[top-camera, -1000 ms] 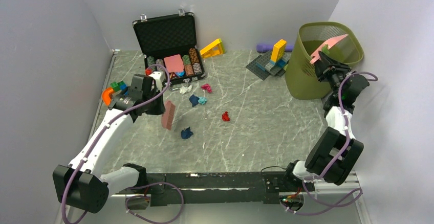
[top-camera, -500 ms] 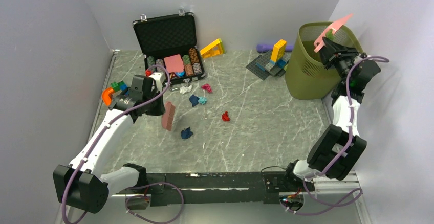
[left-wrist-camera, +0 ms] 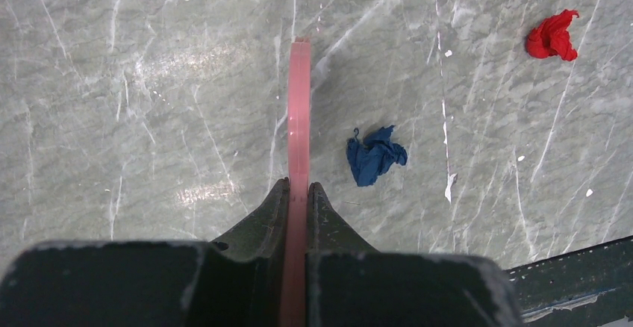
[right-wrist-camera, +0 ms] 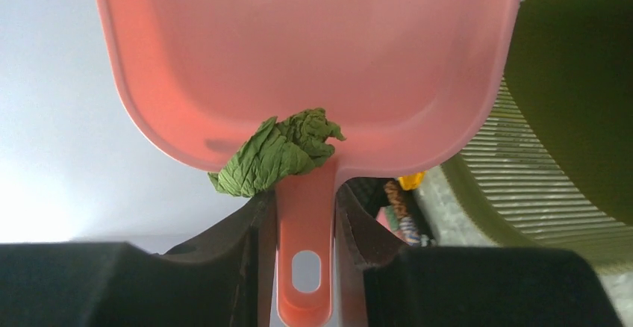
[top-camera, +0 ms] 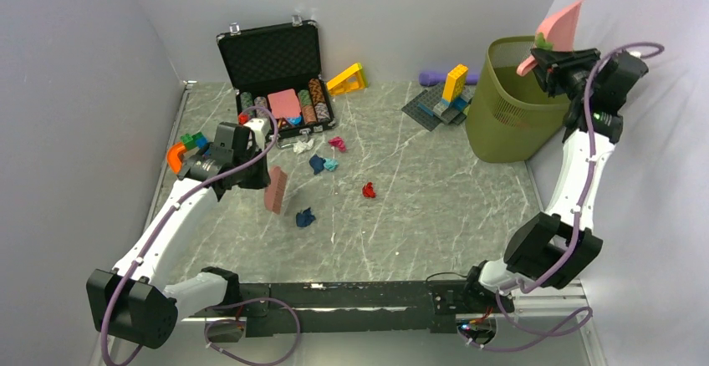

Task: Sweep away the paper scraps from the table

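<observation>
Right gripper [right-wrist-camera: 304,192] clamps the pink dustpan [right-wrist-camera: 313,51] over the bin [top-camera: 510,124] at upper right (one green scrap [right-wrist-camera: 276,155] clinging inside). Left gripper [left-wrist-camera: 298,189] pinches a pink brush [left-wrist-camera: 299,103]; several paper scraps [top-camera: 305,217] litter the table [top-camera: 435,207], centre-left.

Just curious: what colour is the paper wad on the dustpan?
The wad is green, clearest from the right wrist.

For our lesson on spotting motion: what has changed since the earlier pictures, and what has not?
The right gripper lifted the pink dustpan up and rightward, out of the green bin to above its rim; a green scrap lies by its handle. The left gripper, its pink brush and the scraps on the table stayed put.
</observation>
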`<state>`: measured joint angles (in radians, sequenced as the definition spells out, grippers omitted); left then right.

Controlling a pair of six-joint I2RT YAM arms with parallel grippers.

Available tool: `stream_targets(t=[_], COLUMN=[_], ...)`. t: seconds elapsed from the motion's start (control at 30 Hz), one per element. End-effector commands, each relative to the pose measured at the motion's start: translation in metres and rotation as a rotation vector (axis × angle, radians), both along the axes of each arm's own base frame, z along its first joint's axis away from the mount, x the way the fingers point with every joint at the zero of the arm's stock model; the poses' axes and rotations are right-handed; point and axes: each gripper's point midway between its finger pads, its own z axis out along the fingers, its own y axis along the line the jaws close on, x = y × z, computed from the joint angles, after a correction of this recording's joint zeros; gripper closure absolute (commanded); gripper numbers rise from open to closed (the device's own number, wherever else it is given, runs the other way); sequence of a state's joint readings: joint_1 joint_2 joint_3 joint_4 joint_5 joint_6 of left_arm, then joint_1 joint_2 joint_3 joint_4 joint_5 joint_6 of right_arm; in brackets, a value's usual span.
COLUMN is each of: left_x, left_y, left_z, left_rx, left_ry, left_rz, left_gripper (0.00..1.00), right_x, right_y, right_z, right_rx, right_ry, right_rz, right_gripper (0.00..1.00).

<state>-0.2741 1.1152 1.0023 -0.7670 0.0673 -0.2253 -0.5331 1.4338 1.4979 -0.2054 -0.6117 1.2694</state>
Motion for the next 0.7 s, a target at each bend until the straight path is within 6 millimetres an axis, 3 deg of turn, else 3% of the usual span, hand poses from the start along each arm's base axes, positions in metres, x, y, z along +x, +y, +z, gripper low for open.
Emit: stream_targets(t=[0.0,0.1,0.23,0.4,0.53,0.57,0.67], left_x=[0.006,0.006,0.006,0.005,0.006,0.007,0.007], left_y=[-0.004,-0.004,-0.003,-0.002,-0.001,-0.001,-0.002], left_z=[0.013,0.013,0.012,0.012,0.012,0.012,0.01], left_rx=[-0.026,-0.024,-0.02,-0.017,-0.015,-0.014,-0.014], left_ry=[-0.059,-0.059,-0.059,-0.06,-0.057,-0.057,-0.05], left_rz=[-0.021,-0.019,-0.016,-0.011,-0.006,-0.006,-0.008], left_gripper=[1.0,1.0,1.0,1.0,1.0,1.0,1.0], right_x=[0.008,0.015,0.009,-0.024,-0.059,-0.069,-0.086], right_y=[0.039,0.091,0.169,0.235,0.268,0.28,0.289], right_z=[0.004,0.012,-0.021,-0.109,-0.184,-0.2,-0.236], right_rx=[-0.29,-0.493,-0.72,-1.009,-1.243,-1.312,-1.542], right_ry=[0.056,0.064,0.165,0.335,0.453,0.468,0.565], right_rz=[0.099,0.238,0.433,0.548,0.526,0.535,0.475], right_gripper=[1.0,1.0,1.0,1.0,1.0,1.0,1.0])
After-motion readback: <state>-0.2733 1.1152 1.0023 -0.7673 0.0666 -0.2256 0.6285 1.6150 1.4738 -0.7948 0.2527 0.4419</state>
